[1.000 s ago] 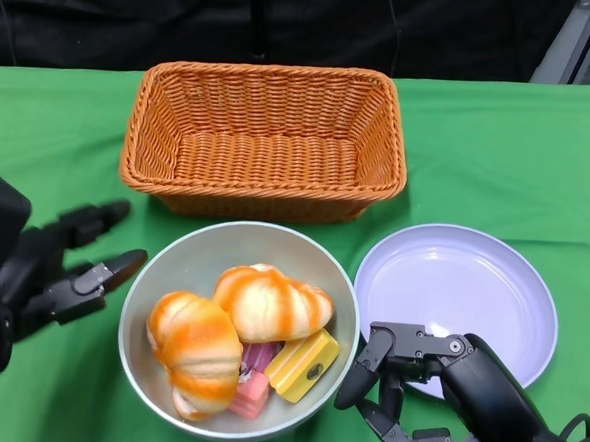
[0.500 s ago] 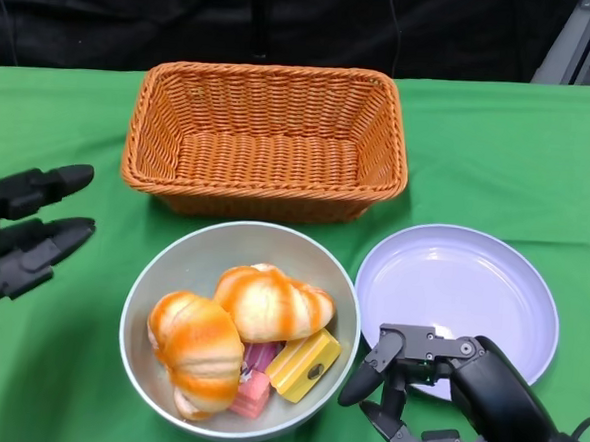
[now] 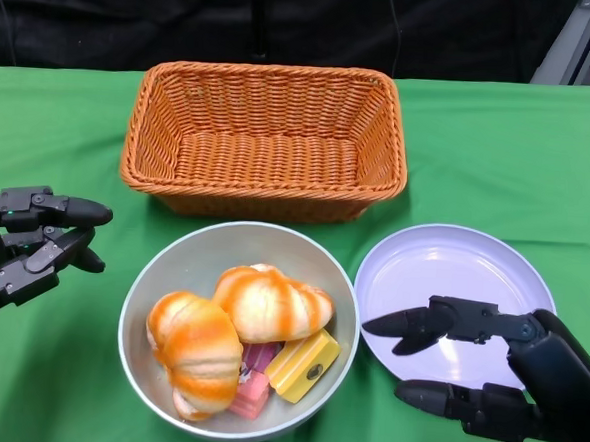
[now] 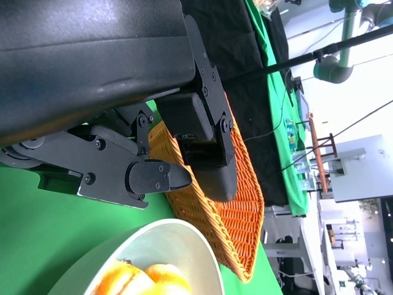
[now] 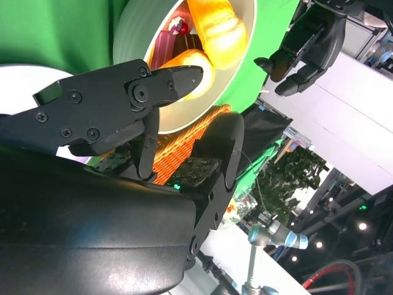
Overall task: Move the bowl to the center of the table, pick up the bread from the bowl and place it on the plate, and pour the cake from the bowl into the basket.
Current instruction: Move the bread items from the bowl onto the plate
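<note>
Head view: left hand (image 3: pixel 28 245) mostly closed, empty; right hand (image 3: pixel 491 368) spread beside bowl (image 3: pixel 162 273).

Bowl (image 3: pixel 160 293) sits on the tabletop (image 3: pixel 499 153) betw. the two hands: left hand (image 3: pixel 23 249) w/ fingers (image 3: pixel 75 211) just off its left rim, apart from it; right hand (image 3: pixel 486 368) to its right. Right fingers (image 3: pixel 409 323) reach over the near part of the plate (image 3: pixel 472 267), which lies just right of the bowl, rims nearly touching. Basket (image 3: pixel 266 129) stands behind the bowl, beyond both sets of fingers. In the bowl: two bread rolls (image 3: pixel 270 302) side by side, left one nearer the front; cake pieces (image 3: pixel 301 365) at front right, partly under the rolls.
</note>
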`<action>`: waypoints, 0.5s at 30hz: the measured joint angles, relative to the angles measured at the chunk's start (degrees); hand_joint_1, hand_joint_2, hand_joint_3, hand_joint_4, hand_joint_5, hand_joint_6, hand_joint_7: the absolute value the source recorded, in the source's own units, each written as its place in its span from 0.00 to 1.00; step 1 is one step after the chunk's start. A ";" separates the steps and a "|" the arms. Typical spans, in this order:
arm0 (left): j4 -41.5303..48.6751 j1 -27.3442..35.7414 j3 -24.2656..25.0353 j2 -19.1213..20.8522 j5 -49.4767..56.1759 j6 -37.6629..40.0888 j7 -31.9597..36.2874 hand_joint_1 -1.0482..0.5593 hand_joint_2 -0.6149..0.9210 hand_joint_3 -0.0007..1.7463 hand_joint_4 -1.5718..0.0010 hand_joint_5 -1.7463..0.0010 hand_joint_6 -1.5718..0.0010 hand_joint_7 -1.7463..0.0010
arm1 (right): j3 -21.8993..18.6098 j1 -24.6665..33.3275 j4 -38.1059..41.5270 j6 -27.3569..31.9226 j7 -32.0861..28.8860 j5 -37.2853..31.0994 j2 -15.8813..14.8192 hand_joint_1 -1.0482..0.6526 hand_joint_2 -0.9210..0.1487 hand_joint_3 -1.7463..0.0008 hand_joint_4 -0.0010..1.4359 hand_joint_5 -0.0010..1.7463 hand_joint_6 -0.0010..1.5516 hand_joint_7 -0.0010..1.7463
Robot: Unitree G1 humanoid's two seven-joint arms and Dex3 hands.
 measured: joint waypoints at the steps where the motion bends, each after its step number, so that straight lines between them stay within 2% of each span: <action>1: 0.24 -0.06 -0.04 -0.01 0.21 -0.53 0.01 0.62 1.00 0.23 0.49 0.21 0.41 0.51 | -0.11 0.38 -2.16 0.54 -0.01 -1.58 -0.44 0.25 0.01 1.00 0.27 0.30 0.29 0.04; 4: 1.06 -0.40 -0.13 -0.11 0.62 -1.75 0.05 0.62 1.00 0.24 0.51 0.19 0.43 0.47 | -0.38 0.45 -6.30 2.25 -0.38 -4.87 -0.77 0.20 0.00 0.99 0.26 0.28 0.25 0.02; 9: 3.06 -0.85 -0.59 -0.25 2.29 -4.65 0.53 0.63 1.00 0.25 0.52 0.18 0.46 0.44 | 0.61 -1.03 -11.12 9.36 -0.99 -13.25 0.19 0.16 0.00 0.97 0.26 0.27 0.23 0.00; 15: 4.51 -1.03 -0.69 -0.27 2.72 -6.02 0.83 0.63 1.00 0.25 0.52 0.17 0.47 0.43 | 4.82 -4.96 -12.79 16.75 -1.07 -21.64 2.29 0.14 0.00 0.98 0.28 0.24 0.25 0.01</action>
